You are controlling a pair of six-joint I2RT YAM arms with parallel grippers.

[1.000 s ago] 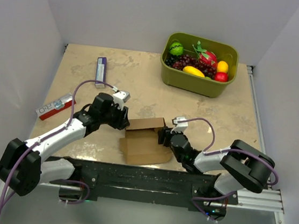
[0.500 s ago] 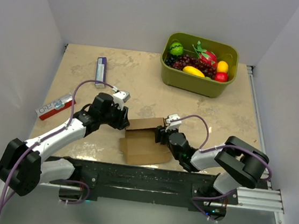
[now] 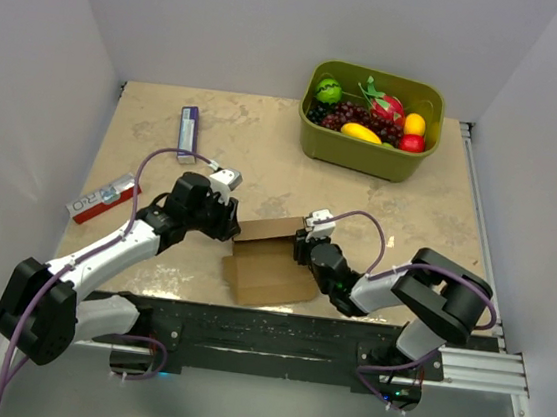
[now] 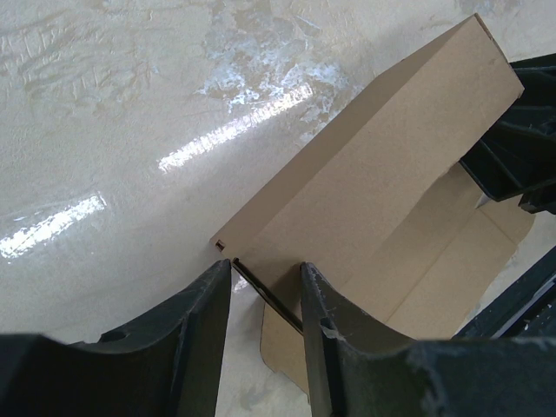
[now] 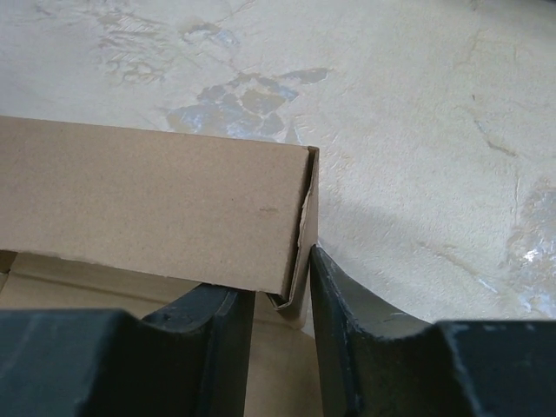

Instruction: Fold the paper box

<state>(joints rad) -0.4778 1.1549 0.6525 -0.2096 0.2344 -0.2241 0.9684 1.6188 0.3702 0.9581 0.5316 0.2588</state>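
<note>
The paper box (image 3: 269,273) is plain brown cardboard, half-formed: a flat panel with one long wall folded upright. It lies by the table's (image 3: 266,137) near edge. The left gripper (image 3: 233,227) pinches the wall's left end, and the right gripper (image 3: 300,247) pinches its right corner.

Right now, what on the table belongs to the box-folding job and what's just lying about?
Job: paper box; left end effector and right end effector, at opposite ends of its raised wall.
Lying about: green fruit bin, purple-and-white box, red-and-white box.
</note>
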